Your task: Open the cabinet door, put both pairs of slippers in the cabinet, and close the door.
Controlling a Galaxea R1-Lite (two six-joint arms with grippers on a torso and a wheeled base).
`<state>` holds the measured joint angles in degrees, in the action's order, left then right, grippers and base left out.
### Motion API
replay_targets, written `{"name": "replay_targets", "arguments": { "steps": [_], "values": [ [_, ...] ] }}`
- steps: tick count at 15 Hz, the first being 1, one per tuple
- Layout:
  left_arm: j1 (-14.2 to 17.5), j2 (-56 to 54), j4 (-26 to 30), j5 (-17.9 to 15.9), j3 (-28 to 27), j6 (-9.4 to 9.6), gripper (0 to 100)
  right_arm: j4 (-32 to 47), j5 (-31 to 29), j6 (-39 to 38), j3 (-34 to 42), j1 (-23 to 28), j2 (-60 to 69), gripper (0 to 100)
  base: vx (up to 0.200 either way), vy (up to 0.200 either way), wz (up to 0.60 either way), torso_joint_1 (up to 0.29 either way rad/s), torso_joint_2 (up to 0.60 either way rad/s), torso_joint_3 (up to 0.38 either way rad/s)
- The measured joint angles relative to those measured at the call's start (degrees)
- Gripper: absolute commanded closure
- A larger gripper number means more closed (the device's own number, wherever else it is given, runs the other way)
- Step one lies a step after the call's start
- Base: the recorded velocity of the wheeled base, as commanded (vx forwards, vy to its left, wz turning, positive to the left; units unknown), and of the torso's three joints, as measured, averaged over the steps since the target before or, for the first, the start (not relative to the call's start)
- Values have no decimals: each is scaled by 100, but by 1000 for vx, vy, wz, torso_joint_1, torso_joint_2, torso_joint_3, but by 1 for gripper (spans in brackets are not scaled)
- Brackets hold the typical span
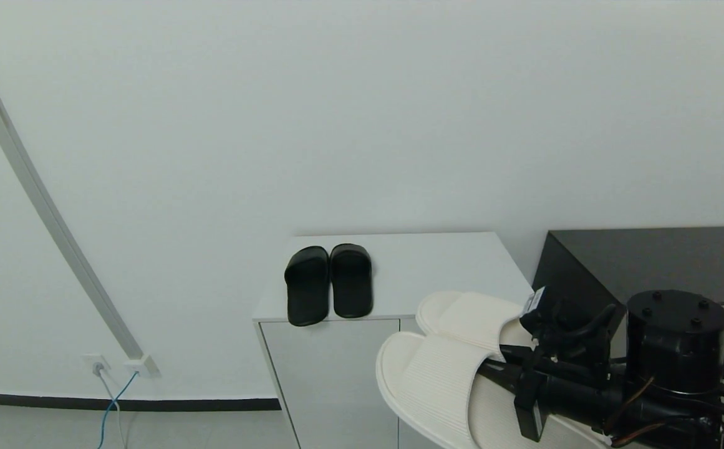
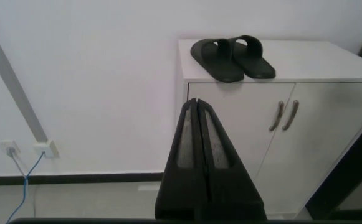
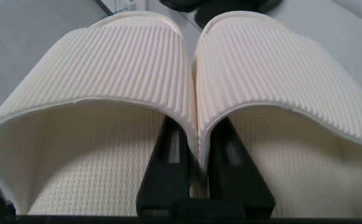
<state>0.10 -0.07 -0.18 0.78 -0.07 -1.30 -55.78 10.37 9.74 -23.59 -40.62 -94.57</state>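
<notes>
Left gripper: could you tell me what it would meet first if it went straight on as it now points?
Probably the left cabinet door, near its top edge below the black slippers: the shut left gripper aims there, though depth is unclear.

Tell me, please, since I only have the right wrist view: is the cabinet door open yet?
Observer: No. Both cabinet doors are shut, with their handles side by side at the middle.
Operator: Thank you. Could the left arm pull one?
Observer: Probably. The left gripper is shut and empty, away from the cabinet and touching nothing.
Operator: And where is the other pair?
Observer: The black slippers lie side by side on the cabinet top, at its front edge, left of the white slippers that the right gripper holds.
</notes>
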Motion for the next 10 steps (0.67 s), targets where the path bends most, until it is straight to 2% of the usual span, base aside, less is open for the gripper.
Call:
{"name": "replay_targets", "arguments": {
  "steps": [9,10],
  "values": [
    [-2,0,2,0,7,-6,100,-5,2,9,35,-6,-10,100,0,0,0,-8,14,11],
    [-2,0,2,0,7,-11,0,-2,7,9,35,-12,-13,100,0,0,0,-134,305,154]
  ]
}}
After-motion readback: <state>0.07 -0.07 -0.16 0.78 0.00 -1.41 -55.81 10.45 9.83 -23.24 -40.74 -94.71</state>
